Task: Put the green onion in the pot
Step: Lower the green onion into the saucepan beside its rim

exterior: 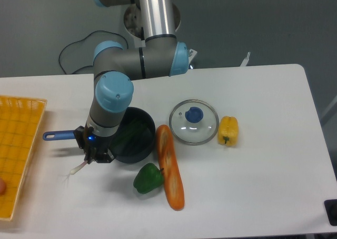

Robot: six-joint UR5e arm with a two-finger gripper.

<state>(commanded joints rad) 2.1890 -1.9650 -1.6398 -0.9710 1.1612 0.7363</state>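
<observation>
The fingers (90,157) of the gripper (96,156) are pressed together on the green onion (80,168) near its white bulb end, which sticks out below and to the left of them with thin roots hanging well above the table (253,197). The stalk's dark green leaves run up and to the right from the grip and lie inside the pot (132,142), so the onion spans from the pot's interior across its left rim and out to the gripper.

The white table fills most of the view. The UR5e arm (142,65) comes down from the top, bends at its blue-capped joints and points its wrist down over the left edge of the pot. At the far left edge lies a yellow basket (18,144), close to the end of the pot's blue handle. A long orange-brown baguette (169,168) lies just to the right of the pot, its upper end close to the pot's rim. The pot is black and round, and its blue handle (58,136) points left, partly hidden behind the gripper. A glass lid (193,122) with a blue knob rests flat to the right of the baguette's upper end. A green bell pepper (147,178) sits below the pot, touching the baguette's left side. A yellow bell pepper (228,130) stands just beside the lid's right rim.
</observation>
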